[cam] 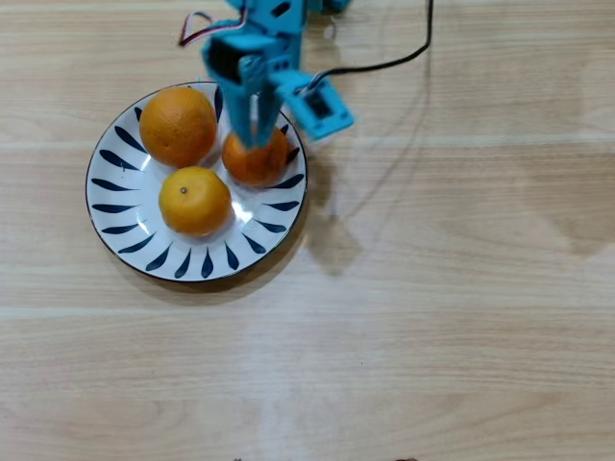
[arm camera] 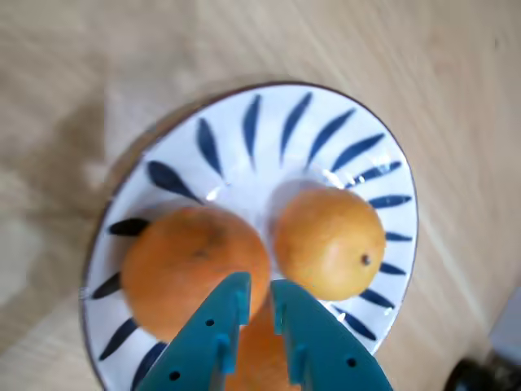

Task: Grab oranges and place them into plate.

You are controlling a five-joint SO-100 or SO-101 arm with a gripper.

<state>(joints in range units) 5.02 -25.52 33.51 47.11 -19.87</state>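
Teal hand (arm camera: 259, 295) of mine hangs right over the smaller, darker orange (cam: 256, 159), fingers slightly apart, gripping nothing. I see all three oranges on the blue-petalled plate (cam: 125, 216): larger orange (cam: 178, 125), yellower orange (cam: 194, 200). Plate rests on the wooden bench (cam: 452, 307).

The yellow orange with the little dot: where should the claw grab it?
Grab the yellow orange around its round middle, coming straight down from above. The other oranges crowd it on the plate's far side, so put the fingers on the free sides.
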